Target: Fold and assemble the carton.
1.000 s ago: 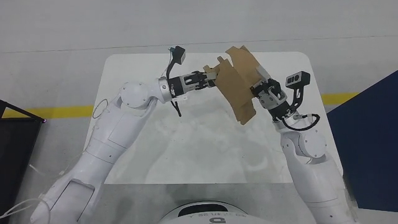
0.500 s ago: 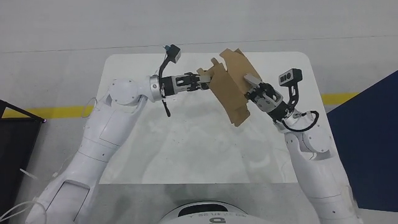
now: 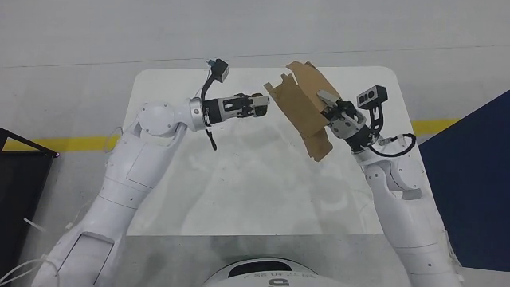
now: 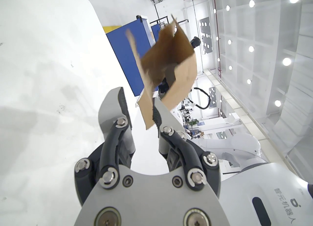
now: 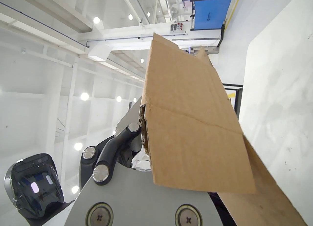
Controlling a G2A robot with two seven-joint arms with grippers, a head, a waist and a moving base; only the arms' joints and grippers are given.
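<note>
Pinching the carton [image 3: 303, 108] above the bench [image 3: 199, 195], your right gripper [image 3: 329, 108] holds it tilted; your left gripper [image 4: 138, 100] sits spread just beside its near edge.

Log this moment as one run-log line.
carton: unassembled, held above table | right gripper: jaws shut on carton | left gripper: jaws open at a flap edge

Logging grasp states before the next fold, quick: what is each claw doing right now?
Left claw: open, with the carton just beyond the fingertips, not clamped.
Right claw: closed on the carton.
</note>
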